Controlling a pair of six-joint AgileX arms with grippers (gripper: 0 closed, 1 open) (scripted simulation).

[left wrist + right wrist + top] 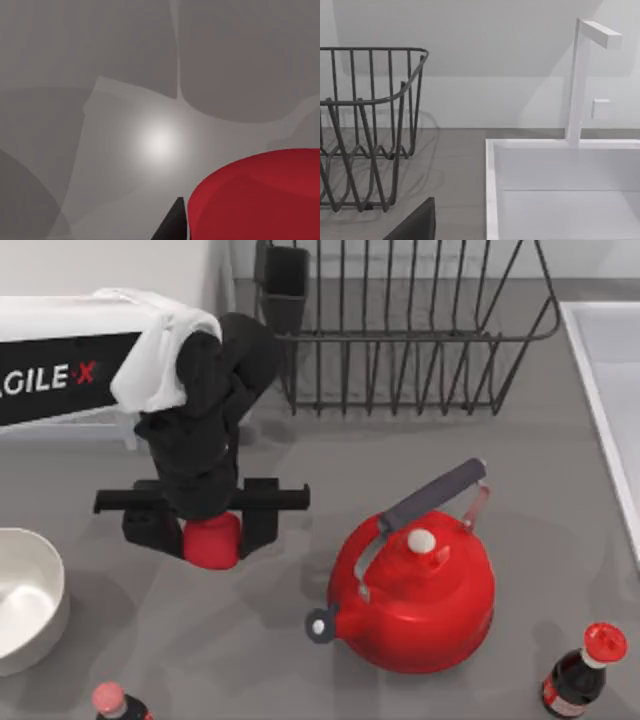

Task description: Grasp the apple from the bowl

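The apple [212, 543] is small, glossy and red, and it hangs above the grey table between the black fingers [260, 525] of my left gripper [210, 532], which is shut on it. The held apple is to the right of the white bowl [40, 585], which sits at the table's left edge with a pale inside. The left wrist view has the apple [257, 200] close up beside one dark fingertip [172, 225]. My right gripper [415, 225] is a dark shape at the edge of the right wrist view, parked near the sink.
A big red kettle [415, 590] with a dark handle stands right of the apple. A wire dish rack [400, 330] sits at the back, and a white sink [560, 190] with a tap at the right. Red-capped bottles [585, 665] stand along the front edge.
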